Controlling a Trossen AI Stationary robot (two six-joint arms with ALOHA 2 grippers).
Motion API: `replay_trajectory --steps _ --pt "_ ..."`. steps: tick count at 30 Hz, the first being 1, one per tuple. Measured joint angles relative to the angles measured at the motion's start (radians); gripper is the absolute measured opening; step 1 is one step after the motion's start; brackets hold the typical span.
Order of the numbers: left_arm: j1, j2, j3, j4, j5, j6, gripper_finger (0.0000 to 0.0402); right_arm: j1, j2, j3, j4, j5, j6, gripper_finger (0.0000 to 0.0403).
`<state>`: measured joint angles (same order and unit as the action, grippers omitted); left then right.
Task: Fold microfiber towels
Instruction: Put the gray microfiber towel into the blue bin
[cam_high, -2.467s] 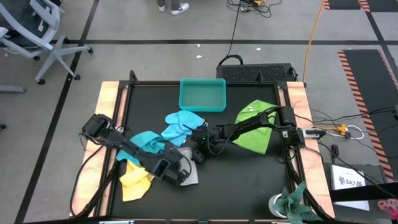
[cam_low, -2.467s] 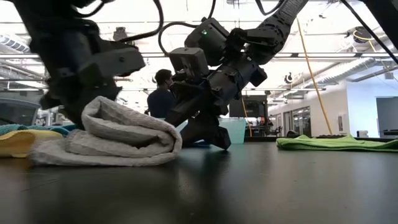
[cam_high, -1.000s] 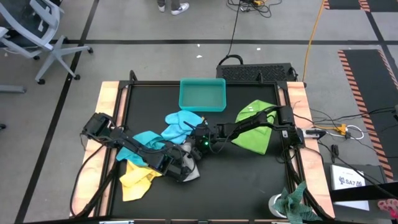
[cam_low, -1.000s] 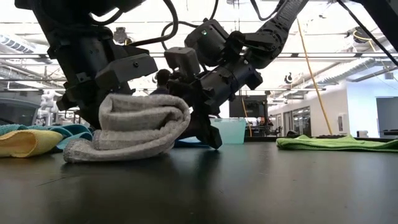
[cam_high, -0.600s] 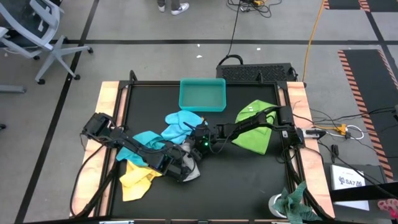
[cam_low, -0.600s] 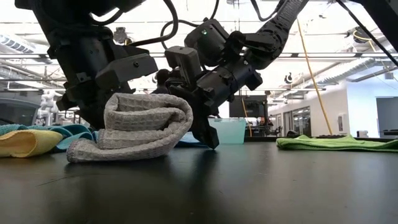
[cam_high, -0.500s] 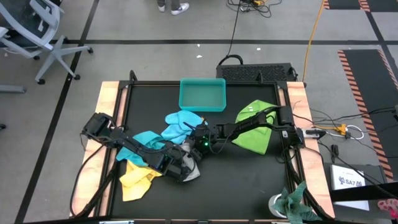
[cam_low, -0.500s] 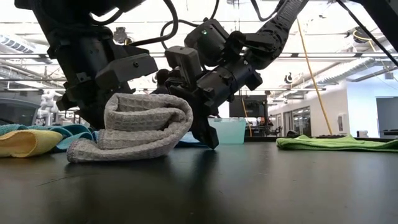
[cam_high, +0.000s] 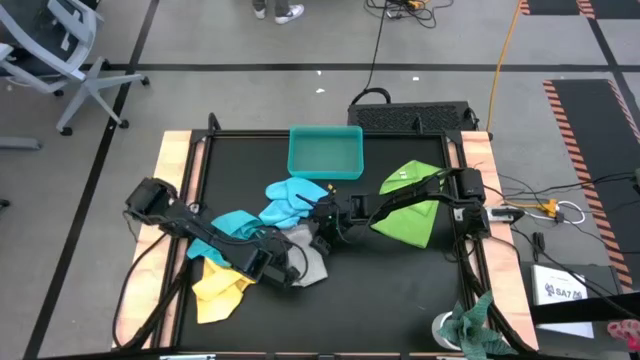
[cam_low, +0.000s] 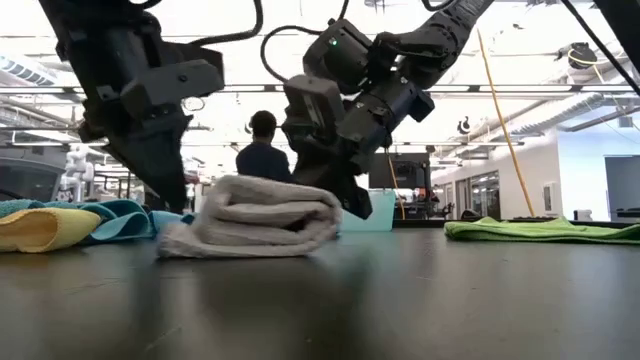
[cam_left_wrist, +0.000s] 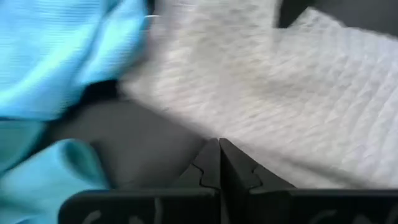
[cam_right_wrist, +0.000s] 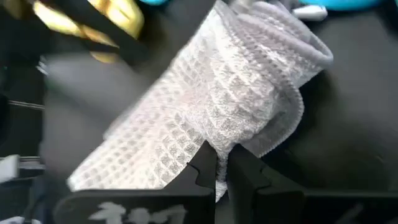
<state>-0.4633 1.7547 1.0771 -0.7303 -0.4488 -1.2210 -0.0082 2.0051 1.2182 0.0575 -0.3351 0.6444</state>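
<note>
A pale grey towel (cam_high: 312, 264) (cam_low: 255, 226) lies folded in a low roll on the black table, mid-front. My right gripper (cam_high: 322, 238) (cam_right_wrist: 219, 163) reaches in from the table's right and is shut at the roll's right end. My left gripper (cam_high: 284, 270) (cam_left_wrist: 219, 148) is shut and hangs just left of the roll (cam_low: 172, 196); I cannot tell whether it touches the cloth. A light blue towel (cam_high: 290, 198), a turquoise one (cam_high: 234, 228) and a yellow one (cam_high: 218, 290) lie bunched at the left. A lime green towel (cam_high: 408, 210) lies flat at the right. My right gripper pinches the grey towel at the edge of its rolled end (cam_right_wrist: 231, 140) between its two fingers, a thin strip of cloth showing in the gap. The fingers slant down from the table's right. The towel rests flat on the table below them (cam_low: 300, 235).
A teal plastic tray (cam_high: 325, 152) stands at the far middle of the table. A mottled green-and-white rag (cam_high: 470, 325) lies off the near right corner. A person (cam_low: 262, 150) stands beyond the table. Bare black table shows in front of the grey towel.
The grey roll, before propped up high against my left gripper, has sunk flat onto the table and shifted a little toward the table's right. My left gripper has risen. My right gripper has lifted slightly and rolled.
</note>
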Motion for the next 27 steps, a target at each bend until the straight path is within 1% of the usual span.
replay_trajectory --steps 6,11,15,21,23,27 --pt "-0.014 -0.082 -0.001 -0.113 -0.052 -0.061 0.0000 0.000 -0.001 0.000 -0.050 0.028 -0.029 0.0005" --pt "-0.018 -0.107 -0.001 -0.112 -0.067 -0.076 0.0000 -0.001 -0.001 0.000 -0.055 0.046 -0.036 0.0005" --pt "-0.018 -0.103 -0.002 -0.066 -0.076 -0.064 0.0000 -0.001 -0.001 0.000 -0.054 0.045 -0.036 0.0005" --pt "-0.009 -0.048 -0.001 0.108 -0.092 0.052 0.0002 -0.001 -0.001 0.000 -0.054 0.043 -0.029 0.0005" --pt "-0.009 -0.038 0.000 0.111 -0.077 0.049 0.0008 -0.001 -0.001 0.000 -0.051 0.043 -0.028 0.0005" --pt "0.017 -0.037 0.000 0.055 0.016 -0.069 0.0017 0.003 -0.001 0.000 -0.040 0.043 -0.017 0.0005"
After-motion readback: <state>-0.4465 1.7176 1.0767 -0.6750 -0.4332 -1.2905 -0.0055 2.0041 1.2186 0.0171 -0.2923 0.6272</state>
